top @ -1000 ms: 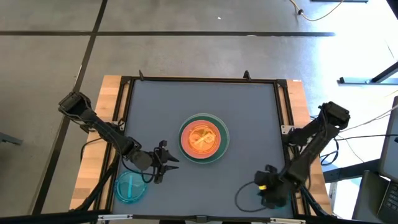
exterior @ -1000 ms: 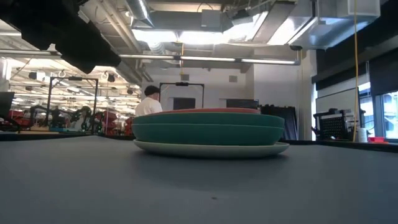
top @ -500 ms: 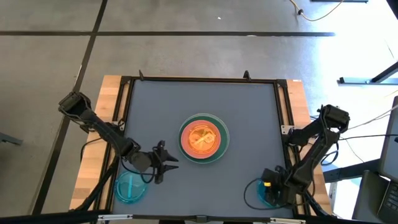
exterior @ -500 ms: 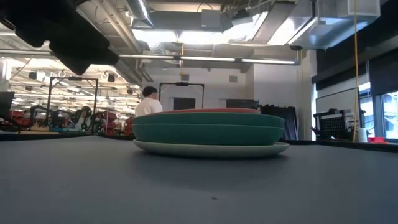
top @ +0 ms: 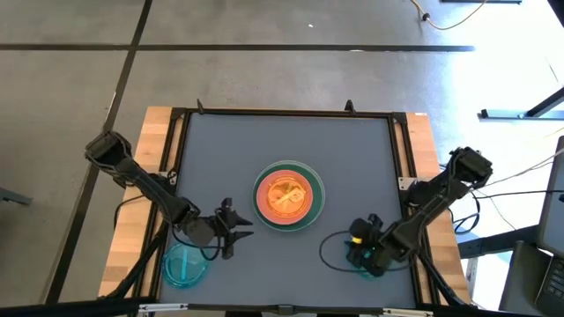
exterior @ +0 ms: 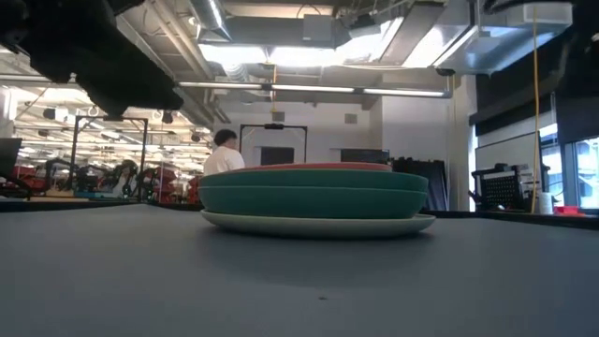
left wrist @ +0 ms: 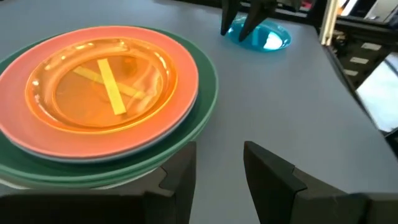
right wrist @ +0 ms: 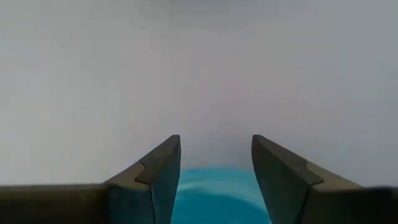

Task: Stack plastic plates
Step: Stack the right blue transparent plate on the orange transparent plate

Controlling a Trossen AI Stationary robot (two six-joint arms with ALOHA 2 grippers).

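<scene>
Now I see my right gripper (top: 364, 262) spread open over the cyan plate (right wrist: 222, 195) at lower right of the high view; light, stiff, slick plastic, best pinched at its rim.

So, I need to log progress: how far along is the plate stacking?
Done: a centre stack topped by an orange plate. In hand: the right gripper is at a cyan plate, fingers either side. Left: another cyan plate beside the open left gripper.
</scene>
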